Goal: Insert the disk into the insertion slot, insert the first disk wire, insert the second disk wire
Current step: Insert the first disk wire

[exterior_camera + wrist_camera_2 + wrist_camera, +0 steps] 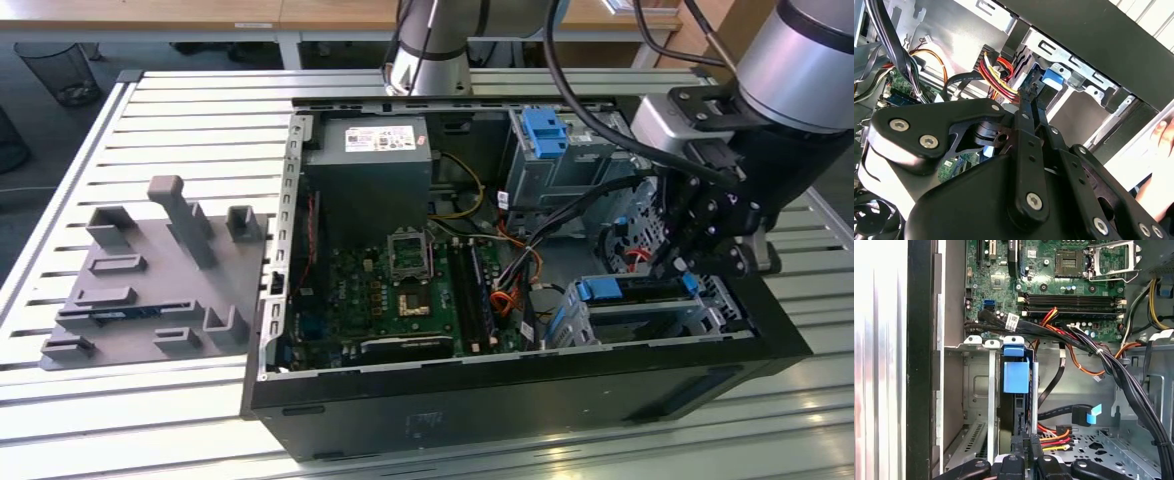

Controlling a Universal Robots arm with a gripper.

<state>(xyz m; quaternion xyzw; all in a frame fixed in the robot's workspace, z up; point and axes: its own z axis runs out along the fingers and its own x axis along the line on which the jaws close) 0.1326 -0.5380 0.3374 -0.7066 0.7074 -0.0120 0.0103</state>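
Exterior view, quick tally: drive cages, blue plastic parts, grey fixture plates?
Drive cages: 2, the tall cage and the low cage
Blue plastic parts: 2, the clip and the disk carrier
Grey fixture plates: 1, the fixture plate
Total: 5

The insertion slot [979, 390] hides most of the disk [1016, 377]; the frame edge crops the arm.

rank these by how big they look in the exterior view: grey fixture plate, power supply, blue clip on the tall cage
1. grey fixture plate, largest
2. power supply, clearly smaller
3. blue clip, by far the smallest
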